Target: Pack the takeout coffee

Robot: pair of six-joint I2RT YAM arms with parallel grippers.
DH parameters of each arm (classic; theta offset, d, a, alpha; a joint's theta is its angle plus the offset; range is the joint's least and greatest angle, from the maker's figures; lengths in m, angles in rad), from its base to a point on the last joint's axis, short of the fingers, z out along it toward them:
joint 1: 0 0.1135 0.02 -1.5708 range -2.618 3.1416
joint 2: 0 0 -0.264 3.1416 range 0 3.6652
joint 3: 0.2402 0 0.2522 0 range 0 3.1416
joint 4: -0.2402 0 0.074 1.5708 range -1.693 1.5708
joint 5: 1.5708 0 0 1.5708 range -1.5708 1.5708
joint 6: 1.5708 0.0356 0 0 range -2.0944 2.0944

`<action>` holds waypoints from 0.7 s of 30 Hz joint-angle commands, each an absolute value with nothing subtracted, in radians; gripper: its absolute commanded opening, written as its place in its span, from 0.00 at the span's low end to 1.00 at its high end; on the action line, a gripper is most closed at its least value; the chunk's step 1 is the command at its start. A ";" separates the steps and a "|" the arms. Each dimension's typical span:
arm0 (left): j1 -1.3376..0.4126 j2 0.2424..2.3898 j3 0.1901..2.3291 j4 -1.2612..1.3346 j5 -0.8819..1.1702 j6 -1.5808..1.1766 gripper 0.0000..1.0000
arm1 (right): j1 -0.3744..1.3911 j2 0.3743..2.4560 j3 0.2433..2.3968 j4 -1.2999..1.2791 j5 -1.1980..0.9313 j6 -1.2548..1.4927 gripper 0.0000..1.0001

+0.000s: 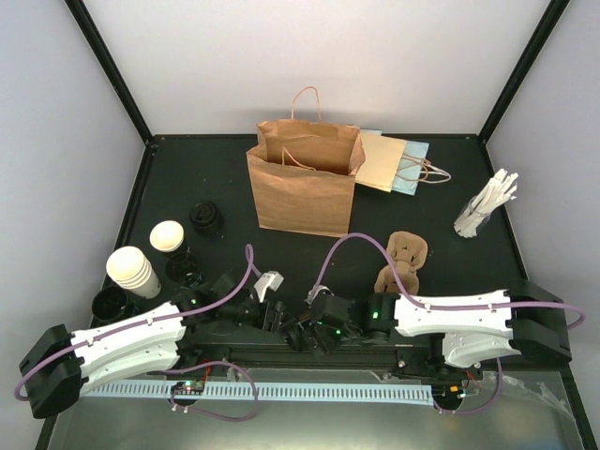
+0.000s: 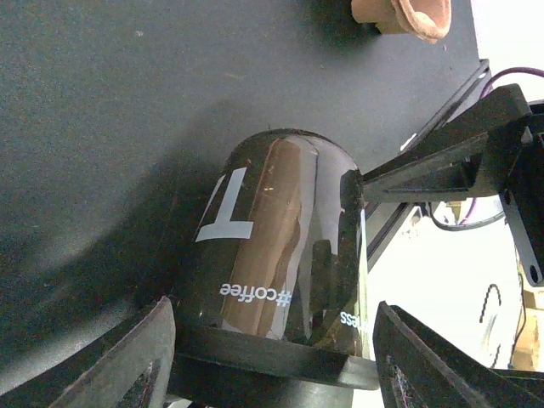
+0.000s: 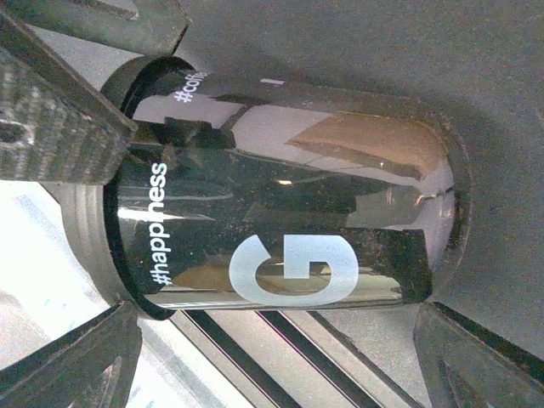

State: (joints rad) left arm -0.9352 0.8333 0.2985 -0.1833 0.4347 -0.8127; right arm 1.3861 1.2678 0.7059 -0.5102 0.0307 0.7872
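At six o'clock on the table [image 1: 169,178], right in front of the two arm bases, one sleeved cup [image 2: 272,246] lies on its side between both tools. From overhead I cannot pick it out, as the wrists cover it. Only the wrist cameras show it: the left one reads "T" and "#coffee" on the black sleeve, and the right one reads "G" and "#happiness" on the same cup [image 3: 289,195].

The left gripper [image 2: 272,319] straddles the cup's near end, a finger on each side. I cannot tell whether the pads are pressing. The right gripper [image 3: 276,323] stands wide, its jaws spanning the cup from end to end, with no grip that I can see. The left camera also catches a right finger [image 2: 425,166] reaching to the cup's far edge.

Only the overhead view takes in the rest:
- At nine o'clock the other sleeved cup [image 1: 170,237] stands upright.
- Just beside it are a stack of plain cups [image 1: 134,271] and black lids [image 1: 206,217].
- At four o'clock is the pulp carrier [image 1: 403,255].
- At twelve o'clock is an open brown bag [image 1: 300,187].
- At two o'clock is a holder of white sticks [image 1: 483,208].
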 commanded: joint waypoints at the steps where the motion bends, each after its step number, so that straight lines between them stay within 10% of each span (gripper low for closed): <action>1: -0.937 0.839 0.304 -0.132 0.460 -0.845 0.65 | 1.370 1.284 0.742 -0.504 0.115 0.776 0.89; 21: -0.841 0.924 0.379 -0.068 0.424 -0.818 0.64 | 1.106 1.258 0.693 -0.443 0.014 0.624 0.86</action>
